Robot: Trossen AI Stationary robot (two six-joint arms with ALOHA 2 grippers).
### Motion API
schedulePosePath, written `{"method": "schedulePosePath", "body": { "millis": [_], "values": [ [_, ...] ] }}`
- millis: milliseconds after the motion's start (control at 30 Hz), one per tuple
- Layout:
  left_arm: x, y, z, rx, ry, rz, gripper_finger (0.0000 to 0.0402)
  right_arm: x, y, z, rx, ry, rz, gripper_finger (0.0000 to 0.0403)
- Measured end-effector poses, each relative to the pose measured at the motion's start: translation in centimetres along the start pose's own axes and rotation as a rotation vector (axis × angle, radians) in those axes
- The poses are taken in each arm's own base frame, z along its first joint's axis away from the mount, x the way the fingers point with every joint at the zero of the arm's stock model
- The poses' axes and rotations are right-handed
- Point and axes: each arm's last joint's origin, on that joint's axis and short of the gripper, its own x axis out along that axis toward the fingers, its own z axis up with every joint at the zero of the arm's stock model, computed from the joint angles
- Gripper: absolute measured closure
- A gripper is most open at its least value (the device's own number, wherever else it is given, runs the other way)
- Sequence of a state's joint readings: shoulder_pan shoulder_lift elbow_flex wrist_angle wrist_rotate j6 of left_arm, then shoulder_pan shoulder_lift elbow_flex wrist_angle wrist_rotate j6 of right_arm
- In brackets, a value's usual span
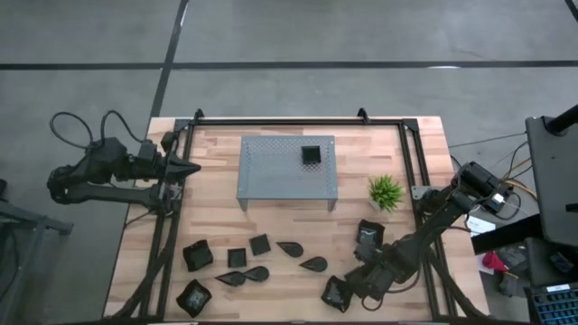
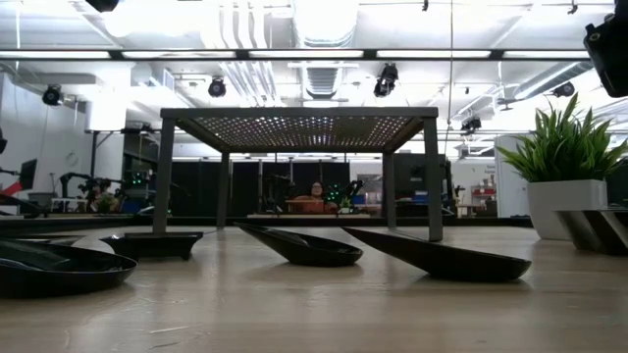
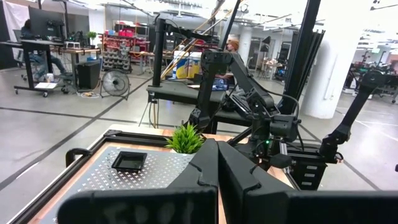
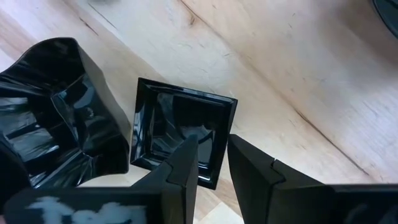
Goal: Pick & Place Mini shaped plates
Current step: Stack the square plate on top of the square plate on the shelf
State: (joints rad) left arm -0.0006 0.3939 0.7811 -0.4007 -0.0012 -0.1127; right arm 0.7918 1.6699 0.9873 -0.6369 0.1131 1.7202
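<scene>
Several small black plates, square and leaf-shaped, lie flat on the wooden table near its front edge (image 1: 260, 244) (image 2: 437, 257). One square plate (image 1: 311, 154) sits on top of the grey perforated rack (image 1: 271, 171). My right gripper (image 4: 212, 155) points steeply down at the near right over a flat square plate (image 4: 177, 127), open. One finger is over the plate's inside and the other is outside its rim. A taller glossy plate (image 4: 59, 118) lies beside it. My left gripper (image 1: 187, 169) waits shut and level at the table's left edge. My right gripper straddles the square plate's side rim (image 4: 225, 134), coming from above: one finger (image 4: 185, 165) is inside the rim and the other (image 4: 252, 171) outside it. The plate lies flat on the table. I cannot tell whether either finger touches the rim.
A small green plant in a white pot (image 1: 386, 191) stands right of the rack. Another square plate (image 1: 368, 236) lies just behind my right arm. Black frame rails (image 1: 298, 121) run along the table's far and side edges. Bare wood lies between the rack and the row of plates.
</scene>
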Motion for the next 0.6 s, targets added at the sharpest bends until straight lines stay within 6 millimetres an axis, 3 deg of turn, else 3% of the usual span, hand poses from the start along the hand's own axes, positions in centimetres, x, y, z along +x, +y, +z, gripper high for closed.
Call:
{"method": "schedulePosePath", "body": {
  "millis": [367, 600],
  "values": [
    [0.0, 0.0, 0.0, 0.000, 0.000, 0.000, 0.0401, 0.1, -0.1, 0.0, 0.008, 0.005, -0.006, 0.0320],
    [0.0, 0.0, 0.0, 0.000, 0.000, 0.000, 0.0401, 1.2, 0.0, -0.3, -0.010, 0.057, -0.027, 0.0317]
  ]
}}
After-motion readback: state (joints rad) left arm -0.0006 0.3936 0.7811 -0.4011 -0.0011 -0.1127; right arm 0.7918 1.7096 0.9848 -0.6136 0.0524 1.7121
